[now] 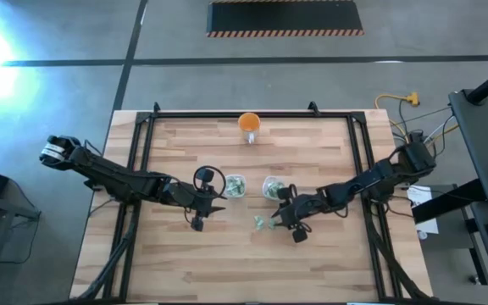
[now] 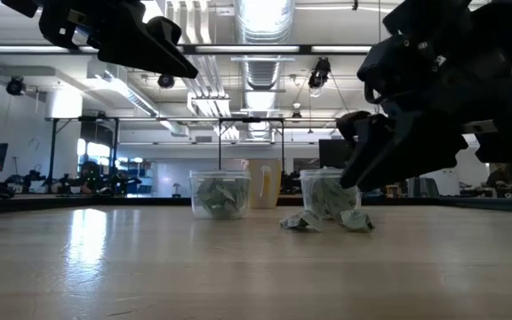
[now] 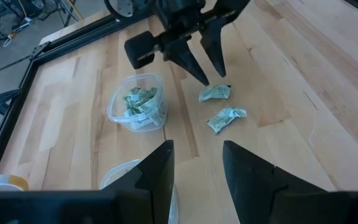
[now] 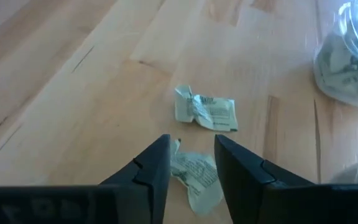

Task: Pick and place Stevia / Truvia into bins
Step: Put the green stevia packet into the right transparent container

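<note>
A: On the wooden bench, the right gripper hangs low over two crumpled Stevia sachets, its fingers parted and holding nothing.

B: Where exactly do the loose ones lie?

A: One sachet sits flat on the boards just ahead of the fingertips; the other sachet lies right under the gap between them. From the left wrist, both show on bare wood beside the right-hand bin.

B: And the bins?

A: Two clear cups near mid-bench, side by side but apart. The left bin and the right-hand one each carry a small heap of green-and-white sachets. From bench height, the loose pair rests at the foot of the right-hand bin.

B: The left arm?

A: The left gripper hovers just beside the left bin, released, fingers spread, nothing between them, facing the right arm's work.

B: Anything else on the bench?

A: An orange cup stands alone at the far edge, well apart from the bins.
</note>
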{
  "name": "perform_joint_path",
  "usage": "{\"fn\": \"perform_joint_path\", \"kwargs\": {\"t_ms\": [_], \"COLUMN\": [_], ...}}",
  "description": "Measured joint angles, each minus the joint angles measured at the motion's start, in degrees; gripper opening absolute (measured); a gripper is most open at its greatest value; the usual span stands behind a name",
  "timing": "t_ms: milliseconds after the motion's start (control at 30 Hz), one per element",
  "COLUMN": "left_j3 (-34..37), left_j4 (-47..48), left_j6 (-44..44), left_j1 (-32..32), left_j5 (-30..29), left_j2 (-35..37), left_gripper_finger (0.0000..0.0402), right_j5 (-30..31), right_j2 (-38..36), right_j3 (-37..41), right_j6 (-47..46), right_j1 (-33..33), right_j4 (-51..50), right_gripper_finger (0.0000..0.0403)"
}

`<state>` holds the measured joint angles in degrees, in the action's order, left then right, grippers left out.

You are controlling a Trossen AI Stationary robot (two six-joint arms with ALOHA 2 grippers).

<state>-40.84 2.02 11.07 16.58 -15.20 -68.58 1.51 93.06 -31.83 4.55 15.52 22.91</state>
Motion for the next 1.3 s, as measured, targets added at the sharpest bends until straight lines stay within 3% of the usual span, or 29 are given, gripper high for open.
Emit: {"fn": "perform_joint_path", "kwargs": {"t_ms": [400, 967, 1300], "left_j3": [0.24, 0.27, 0.31], "left_j4": [-0.07, -0.04, -0.04], "left_j6": [-0.19, -0.20, -0.22], "left_j1": [0.00, 0.00, 0.00], "left_j5": [0.02, 0.02, 0.02], "left_j2": [0.00, 0.00, 0.00], "left_gripper_finger": [0.0121, 0.0121, 0.0121], "right_j5": [0.15, -0.08, -0.08], "right_j2": [3.71, 3.08, 3.08], "right_j3": [-0.67, -0.55, -0.55], "right_j6": [-2.45, -2.65, -5.59], "right_j1": [-0.03, -0.05, -0.03], "right_j4": [0.37, -0.43, -1.20], "right_gripper_finger": [0.0170, 0.0129, 0.0131]}}
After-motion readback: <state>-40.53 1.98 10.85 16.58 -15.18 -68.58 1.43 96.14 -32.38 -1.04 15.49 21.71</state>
